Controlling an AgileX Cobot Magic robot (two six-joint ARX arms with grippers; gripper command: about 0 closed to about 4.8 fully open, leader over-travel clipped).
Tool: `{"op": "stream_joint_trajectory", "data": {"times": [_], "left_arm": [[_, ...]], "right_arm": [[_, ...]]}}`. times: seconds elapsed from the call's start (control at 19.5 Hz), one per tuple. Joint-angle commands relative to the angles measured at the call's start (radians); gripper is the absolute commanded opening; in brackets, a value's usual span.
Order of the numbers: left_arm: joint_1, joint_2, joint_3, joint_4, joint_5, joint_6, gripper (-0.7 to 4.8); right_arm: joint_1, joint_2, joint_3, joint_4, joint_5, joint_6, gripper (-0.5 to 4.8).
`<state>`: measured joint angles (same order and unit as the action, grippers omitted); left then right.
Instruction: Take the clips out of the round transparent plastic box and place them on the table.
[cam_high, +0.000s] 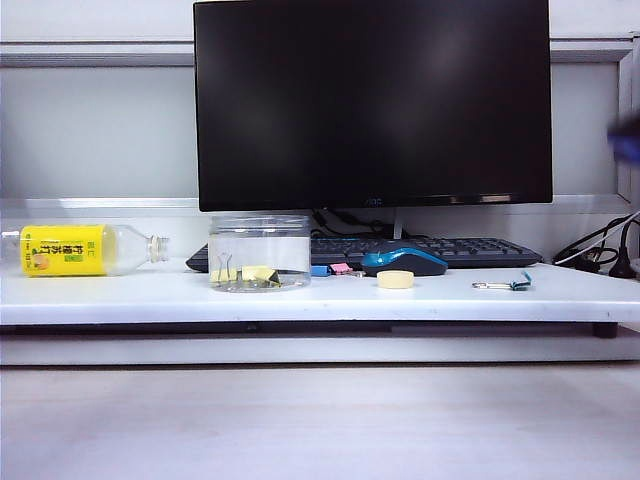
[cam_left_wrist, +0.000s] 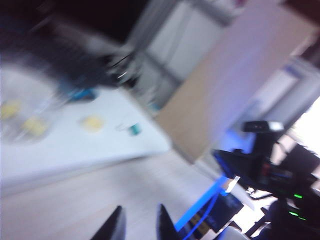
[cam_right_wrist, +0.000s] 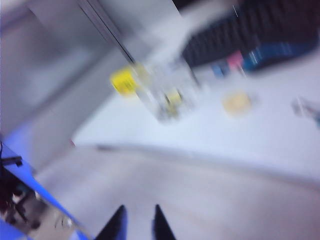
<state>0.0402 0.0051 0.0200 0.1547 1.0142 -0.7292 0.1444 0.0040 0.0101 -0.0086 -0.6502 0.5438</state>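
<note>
The round transparent plastic box (cam_high: 260, 250) stands upright on the white table (cam_high: 450, 295), left of centre, in front of the monitor. Pale-yellow clips (cam_high: 258, 273) lie on its bottom. Neither gripper shows in the exterior view. In the blurred left wrist view, my left gripper (cam_left_wrist: 140, 207) is open over the pale desk top, well short of the table, and the box (cam_left_wrist: 25, 115) is far off. My right gripper (cam_right_wrist: 139, 206) is also open and empty, likewise short of the table edge, with the box (cam_right_wrist: 167, 95) and its clips (cam_right_wrist: 173, 97) a good way ahead.
A clear bottle with a yellow label (cam_high: 75, 250) lies on the table at the left. A blue mouse (cam_high: 405, 260), cream disc (cam_high: 395, 279), blue and pink clips (cam_high: 330, 269) and a keyboard (cam_high: 470, 248) sit right of the box. A teal clip (cam_high: 510, 285) lies farther right. Cables sit at the right edge.
</note>
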Motion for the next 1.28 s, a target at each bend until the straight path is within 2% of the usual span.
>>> {"op": "stream_joint_trajectory", "data": {"times": [0.05,0.1,0.21,0.46,0.67,0.72,0.82,0.87,1.03,1.18,1.28], "left_arm": [[-0.001,-0.001,0.032,0.01,0.019,-0.011,1.02],[-0.001,-0.001,0.05,0.007,0.019,-0.011,1.44],[-0.001,0.0,0.098,-0.001,0.019,-0.003,1.85],[0.002,0.014,0.245,-0.063,-0.009,0.111,1.89],[0.001,0.108,0.393,-0.217,-0.065,0.243,1.89],[0.001,0.204,0.477,-0.337,-0.115,0.33,1.88],[0.001,0.303,0.535,-0.423,-0.172,0.387,1.88],[0.001,0.414,0.576,-0.467,-0.224,0.419,1.88],[-0.004,0.551,0.607,-0.476,-0.224,0.426,1.87],[-0.089,0.694,0.633,-0.473,-0.23,0.438,1.87],[-0.203,0.767,0.652,-0.47,-0.285,0.453,1.87]], "right_arm": [[0.0,-0.002,0.002,0.086,-0.004,0.047,0.98],[0.0,-0.002,0.003,0.089,-0.004,0.054,1.18],[0.0,-0.002,0.004,0.088,0.0,0.053,1.22],[0.0,-0.002,0.047,0.066,0.059,0.026,1.5],[0.0,0.0,0.153,-0.116,0.144,-0.081,1.59],[0.0,0.011,0.21,-0.204,0.214,-0.107,1.59],[0.0,0.029,0.241,-0.229,0.238,-0.106,1.59],[0.0,0.064,0.275,-0.26,0.253,-0.106,1.59],[0.0,0.134,0.322,-0.312,0.256,-0.108,1.62],[0.0,0.233,0.361,-0.315,0.255,-0.127,1.82],[0.0,0.298,0.382,-0.315,0.248,-0.154,1.82]]}}
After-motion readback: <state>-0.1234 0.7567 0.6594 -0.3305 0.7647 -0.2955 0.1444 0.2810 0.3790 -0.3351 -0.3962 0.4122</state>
